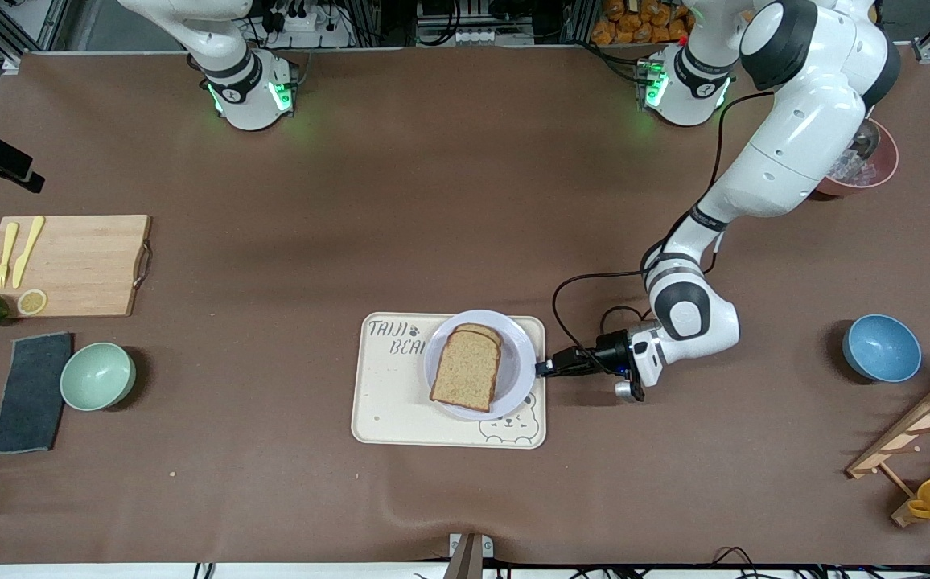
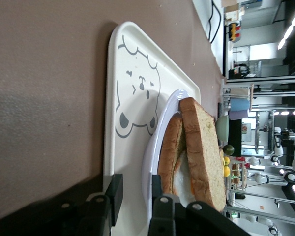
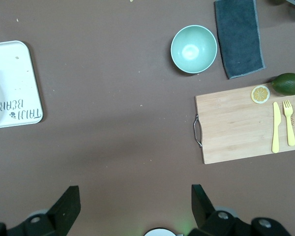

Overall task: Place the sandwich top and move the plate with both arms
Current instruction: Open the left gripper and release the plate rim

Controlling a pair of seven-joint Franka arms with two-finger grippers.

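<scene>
Brown worktop [image 1: 449,209], cluttered shelving at back; left hand [image 1: 543,368] parted astride plate [image 1: 523,354] rim; right hand [image 3: 132,206] wide apart, aloft, waiting.

Even, bright overhead light leaves only soft short shadows beside the pale green round bowl [image 1: 97,375] and under the small lavender-white plate [image 1: 523,354], while in the left wrist view ceiling strip lights glare above that plate.
</scene>
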